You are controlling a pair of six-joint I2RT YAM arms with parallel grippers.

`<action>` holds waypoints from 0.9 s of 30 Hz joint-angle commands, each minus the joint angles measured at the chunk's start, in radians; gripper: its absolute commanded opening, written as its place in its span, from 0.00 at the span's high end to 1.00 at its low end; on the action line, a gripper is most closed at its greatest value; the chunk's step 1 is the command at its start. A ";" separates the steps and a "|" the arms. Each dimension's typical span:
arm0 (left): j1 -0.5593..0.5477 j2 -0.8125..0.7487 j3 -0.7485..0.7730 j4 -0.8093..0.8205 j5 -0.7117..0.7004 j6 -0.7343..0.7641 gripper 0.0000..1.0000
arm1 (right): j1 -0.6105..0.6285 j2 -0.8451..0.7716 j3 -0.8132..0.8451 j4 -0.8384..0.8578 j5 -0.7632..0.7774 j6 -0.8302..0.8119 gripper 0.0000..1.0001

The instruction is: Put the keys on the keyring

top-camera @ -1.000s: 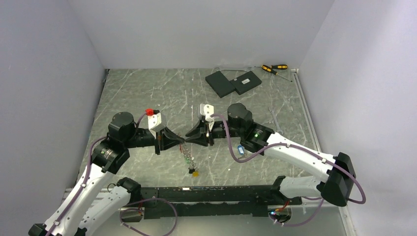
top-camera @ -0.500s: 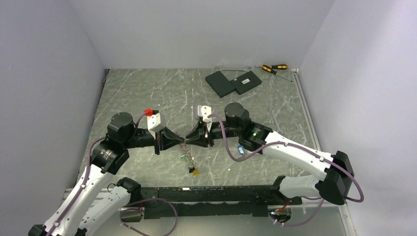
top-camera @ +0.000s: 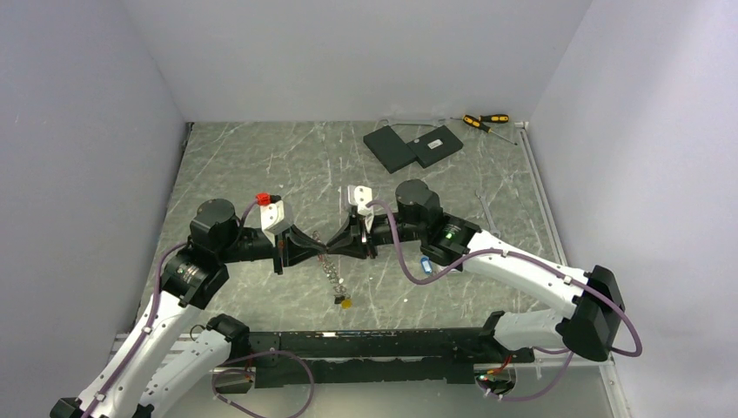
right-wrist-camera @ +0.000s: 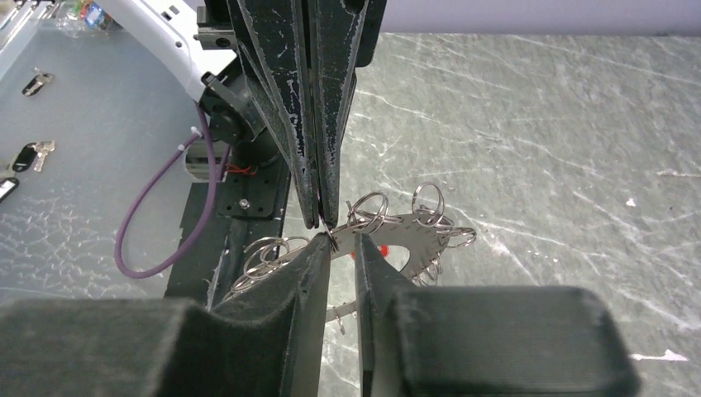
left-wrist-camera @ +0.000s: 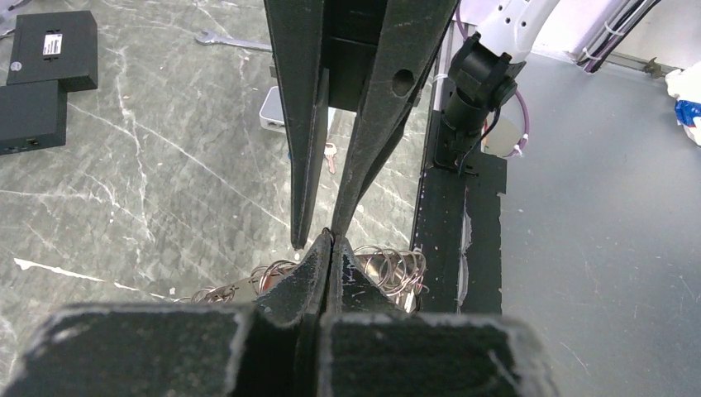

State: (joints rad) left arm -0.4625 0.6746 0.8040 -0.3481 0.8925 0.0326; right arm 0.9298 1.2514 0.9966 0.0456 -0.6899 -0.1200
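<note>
Pale, lavender-tinted walls (top-camera: pixel 365 52) close in on three sides of a grey-green, marble-veined tabletop (top-camera: pixel 244 157) — evenly lit from above, with only soft shadows. At the near edge, a black metal beam (top-camera: pixel 579 394) meets the stone pattern.

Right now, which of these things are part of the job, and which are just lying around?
Part of the job: the keyring, hanging from the shut left gripper; the right gripper, nearly shut beside it; a blue-tagged key near the right arm.
Just lying about: black boxes; yellow-and-black screwdrivers; a wrench.
</note>
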 commanded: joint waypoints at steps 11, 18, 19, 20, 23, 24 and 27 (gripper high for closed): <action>-0.002 -0.025 0.003 0.062 0.008 0.005 0.94 | -0.004 0.036 0.099 -0.071 -0.018 -0.039 1.00; -0.002 -0.025 0.007 0.043 -0.039 0.001 0.41 | -0.003 0.027 0.164 -0.237 0.057 -0.129 1.00; -0.002 -0.024 0.010 0.037 -0.049 0.002 0.38 | -0.003 0.025 0.171 -0.258 0.071 -0.140 1.00; -0.001 -0.026 0.012 0.032 -0.055 0.005 0.37 | -0.003 0.021 0.177 -0.278 0.086 -0.153 1.00; -0.002 -0.028 0.011 0.025 -0.088 0.014 0.39 | -0.003 0.009 0.183 -0.312 0.118 -0.175 1.00; -0.001 -0.030 0.009 0.021 -0.097 0.016 0.40 | -0.003 0.005 0.185 -0.322 0.125 -0.179 1.00; -0.002 -0.022 0.012 0.013 -0.102 0.025 0.47 | -0.002 -0.004 0.190 -0.343 0.147 -0.188 1.00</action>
State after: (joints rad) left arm -0.4618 0.6563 0.7948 -0.3416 0.8146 0.0341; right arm 0.9298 1.2938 1.1275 -0.2863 -0.5838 -0.2634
